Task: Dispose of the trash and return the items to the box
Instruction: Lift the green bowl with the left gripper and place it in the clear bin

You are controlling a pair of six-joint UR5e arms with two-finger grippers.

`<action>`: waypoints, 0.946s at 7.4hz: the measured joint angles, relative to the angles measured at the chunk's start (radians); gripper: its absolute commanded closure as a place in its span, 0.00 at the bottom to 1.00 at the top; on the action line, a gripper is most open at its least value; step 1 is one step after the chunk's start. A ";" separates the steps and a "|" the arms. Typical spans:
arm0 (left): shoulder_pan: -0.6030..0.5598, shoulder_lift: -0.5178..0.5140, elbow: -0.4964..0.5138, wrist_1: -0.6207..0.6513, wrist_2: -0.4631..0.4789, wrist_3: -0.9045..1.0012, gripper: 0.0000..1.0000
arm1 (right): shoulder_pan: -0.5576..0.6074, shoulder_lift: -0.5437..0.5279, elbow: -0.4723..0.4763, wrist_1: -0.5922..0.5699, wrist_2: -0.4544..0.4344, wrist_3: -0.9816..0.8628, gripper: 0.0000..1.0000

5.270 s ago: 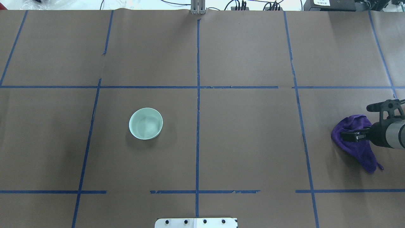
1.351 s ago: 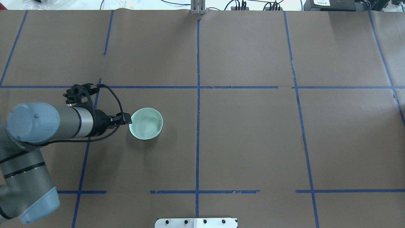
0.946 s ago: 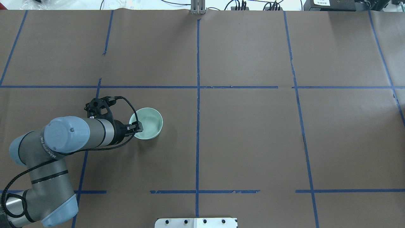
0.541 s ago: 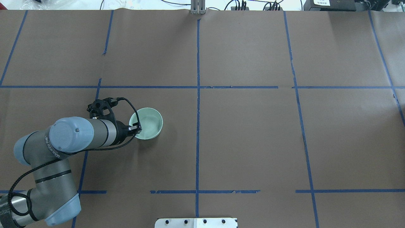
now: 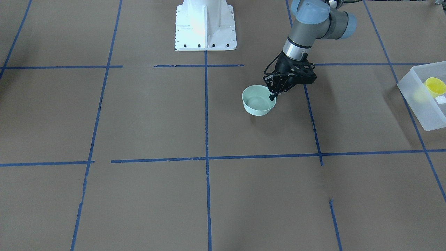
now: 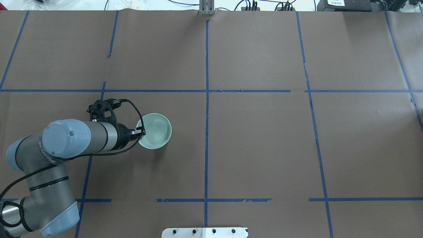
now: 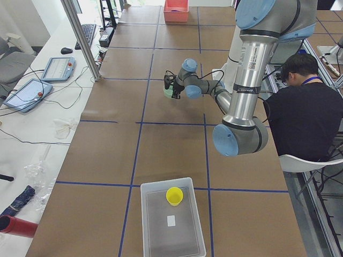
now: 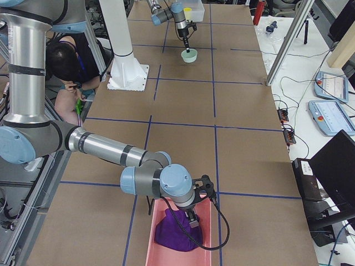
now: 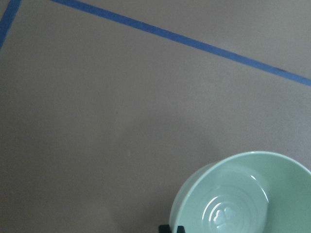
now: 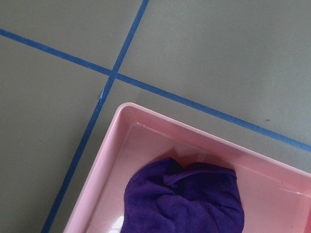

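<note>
Mint-green plastic, round and squat: the bowl point(image 6: 154, 131) is upright in the left half of the surface point(image 6: 264, 148), near the middle line and well apart from the box point(image 5: 423, 108). My left end effector point(image 6: 142, 132) is clamped on the bowl's near rim, 1 finger inside the wall and 1 outside. I judge that pinch is chosen because the bowl is too wide to span, while its thin wall gives the 2 fingers something to bite. The wrist view shows the rim right at the fingertips. Whether the bowl rests on the paper or is raised a little, I cannot tell.

The box stands open-topped at the surface's end on the left arm's side, with the cup point(image 5: 435, 86) already inside. So the bowl looks like the last item to return, and the left arm is the natural one to carry it.

At the opposite end, the right end effector point(image 8: 192, 220) hangs over the tray point(image 10: 97, 194) that holds the cloth point(image 10: 184, 201). Open or closed, I cannot tell.
</note>
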 measured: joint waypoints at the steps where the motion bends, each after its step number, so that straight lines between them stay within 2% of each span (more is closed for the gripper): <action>1: -0.099 0.028 -0.036 0.020 -0.076 0.129 1.00 | 0.000 0.000 0.000 0.000 0.000 0.000 0.00; 2: -0.223 0.065 -0.057 0.028 -0.166 0.302 1.00 | 0.000 0.000 -0.001 -0.001 0.000 0.002 0.02; 4: -0.471 0.154 -0.063 0.034 -0.345 0.693 1.00 | 0.000 0.000 -0.001 0.000 -0.001 0.051 0.00; 7: -0.812 0.333 0.002 0.035 -0.531 1.288 1.00 | -0.001 0.000 0.017 0.001 0.002 0.085 0.00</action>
